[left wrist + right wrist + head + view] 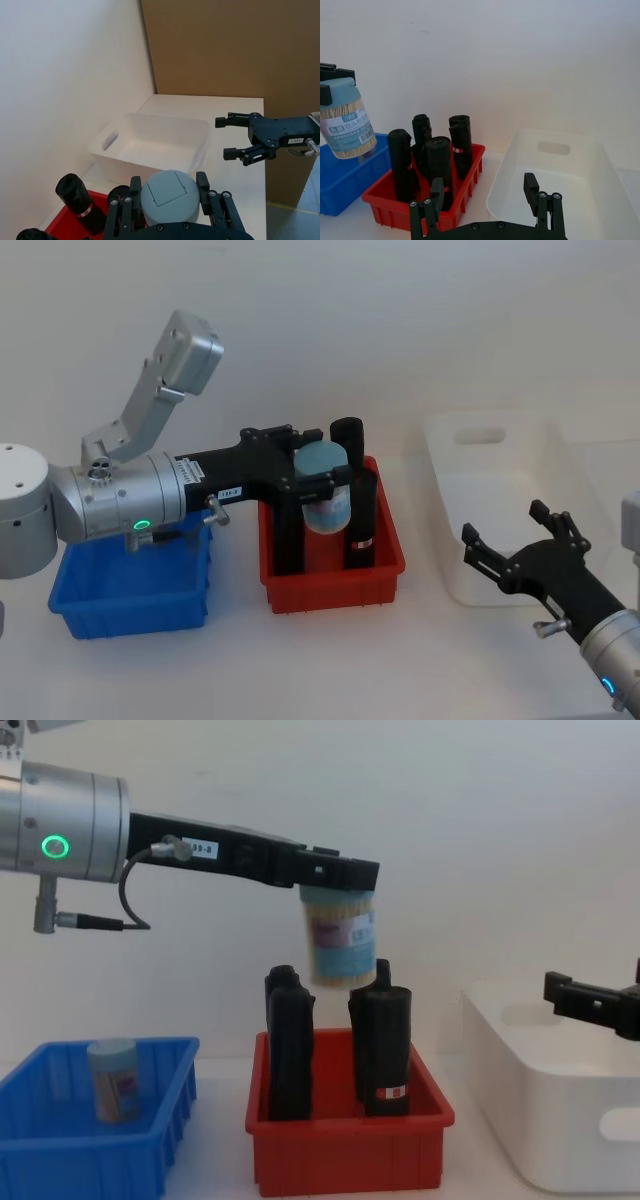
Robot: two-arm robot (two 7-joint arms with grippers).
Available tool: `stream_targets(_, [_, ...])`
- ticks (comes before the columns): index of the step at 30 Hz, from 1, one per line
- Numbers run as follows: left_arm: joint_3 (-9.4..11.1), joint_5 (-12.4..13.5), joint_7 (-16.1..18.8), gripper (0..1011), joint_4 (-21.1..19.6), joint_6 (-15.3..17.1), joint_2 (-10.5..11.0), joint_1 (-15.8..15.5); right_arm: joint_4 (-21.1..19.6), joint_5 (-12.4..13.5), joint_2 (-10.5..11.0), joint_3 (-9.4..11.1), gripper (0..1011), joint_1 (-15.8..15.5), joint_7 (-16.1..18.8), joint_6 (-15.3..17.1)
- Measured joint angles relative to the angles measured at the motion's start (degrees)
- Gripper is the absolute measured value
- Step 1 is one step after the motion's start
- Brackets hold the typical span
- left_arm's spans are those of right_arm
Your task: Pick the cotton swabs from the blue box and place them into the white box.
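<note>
Print on the cotton swabs (347, 122) is illegible.

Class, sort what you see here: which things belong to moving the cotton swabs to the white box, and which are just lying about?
Belongs to the job:
cotton swab jar held by the left gripper above the red bin
second jar in the blue box
white box
right gripper, open, beside it

Lying about:
red bin
black packs standing in it
</note>
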Motion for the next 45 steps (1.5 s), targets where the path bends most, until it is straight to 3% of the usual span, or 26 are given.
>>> stream_targets(15, [0.5, -0.2, -1.7, 670, 0.3, 0.4, -0.5, -0.8, 0.0, -2.3, 0.2, -0.6, 1002, 1.5, 6.7, 0.8])
stream_targets(32, [0.6, -0.3, -2.3, 670, 0.3, 0.5, -0.7, -1.0, 1.4, -6.9, -1.2, -2.7, 1002, 5.9, 19.3, 1.5])
stream_targets(45, [0.7, -0.2, -2.4, 670, 0.4, 0.5, -0.7, -1.1, 4.4, -9.6, -3.3, -3.7, 1002, 9.7, 22.3, 1.7])
